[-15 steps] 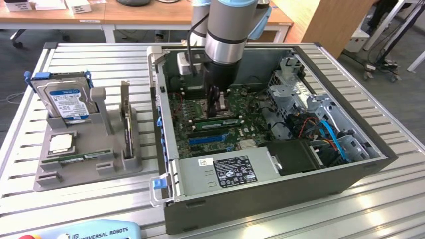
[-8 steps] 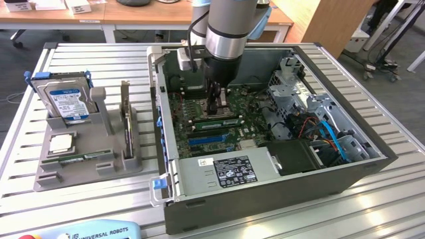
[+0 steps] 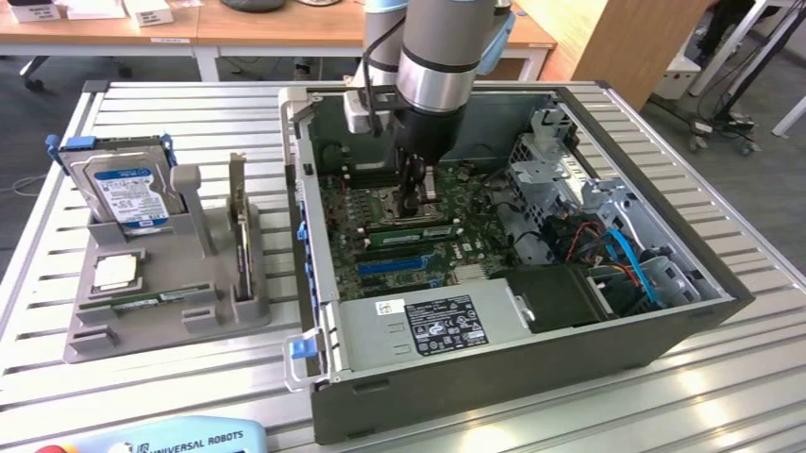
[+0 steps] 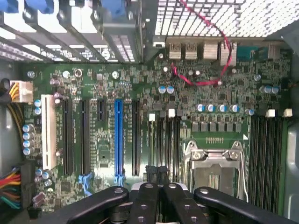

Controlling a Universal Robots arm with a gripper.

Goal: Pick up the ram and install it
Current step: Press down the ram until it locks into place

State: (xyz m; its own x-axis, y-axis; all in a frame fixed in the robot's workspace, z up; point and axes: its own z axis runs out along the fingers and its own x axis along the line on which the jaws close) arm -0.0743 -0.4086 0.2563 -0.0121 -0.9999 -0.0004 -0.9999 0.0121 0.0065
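I think the job is near its end, because a ram stick already stands in a slot on the board, close under the gripper (image 3: 420, 203). The gripper is down inside the open computer case (image 3: 504, 377), low over the green board (image 4: 140, 93) and just beside the silver chip socket (image 4: 217, 163). Its jaws are closed tight together, and I see nothing held between them. To press the stick in, I think the jaws need to be shut and over the slot, lined up along the thin stick so it does not tip or bend. Now I count: one arm, one gripper, one case, one stand. In the stand there is one ram stick, one square silver chip (image 3: 116, 272) and one hard drive (image 3: 126, 189) with a blue label. On the board I see one blue slot (image 4: 118, 135) among several black ones.
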